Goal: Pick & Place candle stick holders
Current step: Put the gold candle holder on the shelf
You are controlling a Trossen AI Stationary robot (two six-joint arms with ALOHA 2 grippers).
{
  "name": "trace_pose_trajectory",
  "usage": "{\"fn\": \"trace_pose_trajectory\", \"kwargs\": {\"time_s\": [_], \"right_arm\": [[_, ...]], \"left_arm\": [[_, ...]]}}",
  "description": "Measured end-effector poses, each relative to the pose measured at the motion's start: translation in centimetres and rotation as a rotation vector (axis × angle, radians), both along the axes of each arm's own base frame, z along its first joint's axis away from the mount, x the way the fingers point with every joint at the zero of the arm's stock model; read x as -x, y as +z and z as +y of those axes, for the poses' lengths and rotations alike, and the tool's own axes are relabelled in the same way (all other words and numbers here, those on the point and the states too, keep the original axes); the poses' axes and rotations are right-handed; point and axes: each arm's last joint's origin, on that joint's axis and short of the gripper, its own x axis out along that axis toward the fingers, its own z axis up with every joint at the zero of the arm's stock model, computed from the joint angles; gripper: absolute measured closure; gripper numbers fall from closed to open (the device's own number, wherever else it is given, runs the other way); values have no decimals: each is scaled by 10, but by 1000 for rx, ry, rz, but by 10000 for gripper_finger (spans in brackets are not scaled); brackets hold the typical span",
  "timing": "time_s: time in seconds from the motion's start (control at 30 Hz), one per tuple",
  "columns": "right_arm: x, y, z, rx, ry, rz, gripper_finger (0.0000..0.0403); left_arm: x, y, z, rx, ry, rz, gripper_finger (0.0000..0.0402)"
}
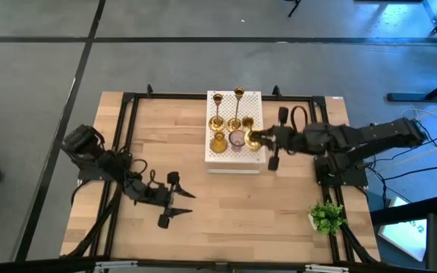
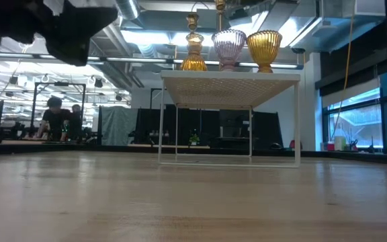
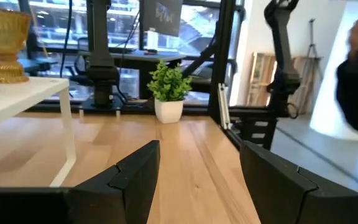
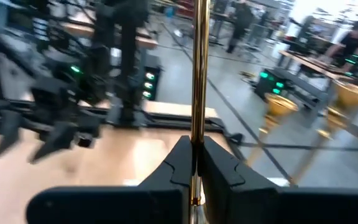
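A white perforated box (image 1: 234,155) stands at the table's middle. On it are two slim brass candlesticks (image 1: 217,102) (image 1: 238,97) at the back, and in front an amber glass holder (image 2: 194,55), a pinkish one (image 2: 228,48) and an amber goblet (image 2: 264,48). My right gripper (image 1: 264,139) reaches the box's right side and is shut on a third brass candlestick (image 4: 197,74). My left gripper (image 1: 179,199) is open and empty low over the table's near left; it also shows in the left wrist view (image 3: 197,155). My right gripper pinches the brass candlestick's thin stem (image 4: 197,134) between its two fingers. The fingers come level from the table's right side and lie across the stem. The candlestick stands upright in the hold. Whether its base rests on the box is hidden.
A small green plant in a white pot (image 1: 326,216) stands at the table's near right corner, also seen in the left wrist view (image 3: 168,87). A black frame (image 1: 127,114) runs round the tabletop. Bare wood lies in front of the box.
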Motion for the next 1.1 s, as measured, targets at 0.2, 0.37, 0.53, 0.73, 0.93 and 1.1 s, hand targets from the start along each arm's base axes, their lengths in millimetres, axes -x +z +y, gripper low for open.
{"fn": "trace_pose_trajectory", "kwargs": {"time_s": [0.2,0.37,0.53,0.73,0.93,1.1], "right_arm": [[-3,-5,-34,49,-130,47,388],[0,1,-52,65,-191,11,388],[9,11,-64,60,-239,-77,388],[26,-6,-81,-31,-129,-217,388],[42,-54,-103,-80,-216,-180,388],[50,-68,-112,-54,-208,-278,388]], "left_arm": [[14,1,24,34,-16,-48,184],[19,-3,32,29,-1,-34,184],[21,-5,36,33,7,-27,184],[24,-3,38,22,-28,-60,184],[28,-3,40,14,-35,-65,184],[28,-1,40,21,-48,-72,184]]}}
